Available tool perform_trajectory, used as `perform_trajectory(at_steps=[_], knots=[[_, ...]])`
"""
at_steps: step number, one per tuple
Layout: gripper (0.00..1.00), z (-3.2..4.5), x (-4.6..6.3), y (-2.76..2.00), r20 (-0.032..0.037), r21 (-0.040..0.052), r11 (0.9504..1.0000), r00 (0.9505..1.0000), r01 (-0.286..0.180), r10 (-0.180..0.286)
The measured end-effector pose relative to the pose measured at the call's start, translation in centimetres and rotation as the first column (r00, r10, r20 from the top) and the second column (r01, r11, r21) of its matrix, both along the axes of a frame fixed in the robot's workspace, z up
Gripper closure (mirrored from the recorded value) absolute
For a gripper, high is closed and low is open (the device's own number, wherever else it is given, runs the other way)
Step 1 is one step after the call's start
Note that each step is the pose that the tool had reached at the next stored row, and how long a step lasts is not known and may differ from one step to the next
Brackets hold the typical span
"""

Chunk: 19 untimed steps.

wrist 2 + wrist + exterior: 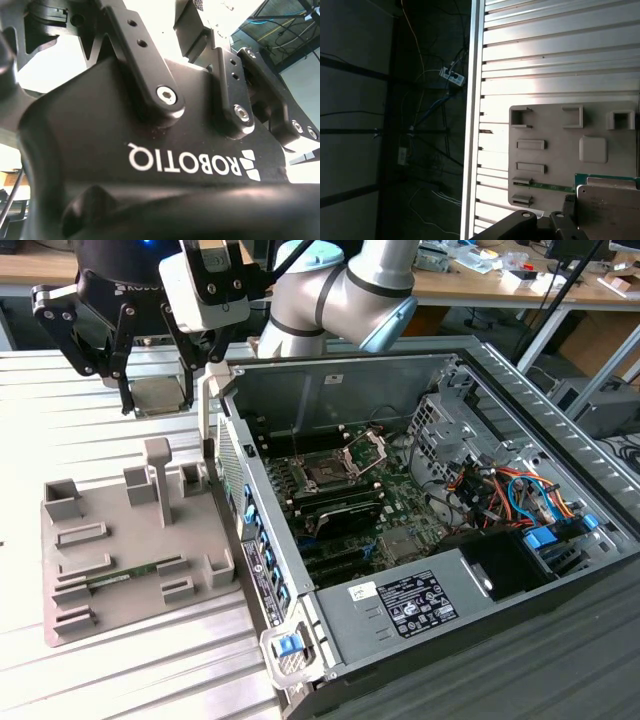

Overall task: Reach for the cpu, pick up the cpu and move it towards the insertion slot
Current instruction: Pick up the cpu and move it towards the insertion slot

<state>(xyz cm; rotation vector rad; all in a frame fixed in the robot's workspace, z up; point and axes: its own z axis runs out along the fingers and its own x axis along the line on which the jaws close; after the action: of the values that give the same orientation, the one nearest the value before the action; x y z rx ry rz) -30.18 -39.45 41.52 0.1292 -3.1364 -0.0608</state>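
The gripper point(157, 405) has its fingers clamped on the cpu point(158, 395), up above the grey fixture tray point(120, 530); the tray's tall post point(158, 480) sits right under it, with the green memory stick point(125, 576) lower down; the insertion slot point(325, 475) is well off to the side inside the open pc case point(330, 375), near wall in between; the first wrist view catches the chip's metal top beside a finger point(568, 210); the second wrist view gives the tool's black body up close.

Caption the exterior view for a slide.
Gripper holds the cpu beside the open case, away from the insertion slot.
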Motion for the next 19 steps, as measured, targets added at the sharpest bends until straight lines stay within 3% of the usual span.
perform_trajectory(at_steps=[19], knots=[[0.45, 0.0, 0.34, 0.0, 0.0, -0.0001, 1.0, 1.0, 0.0, 0.0]])
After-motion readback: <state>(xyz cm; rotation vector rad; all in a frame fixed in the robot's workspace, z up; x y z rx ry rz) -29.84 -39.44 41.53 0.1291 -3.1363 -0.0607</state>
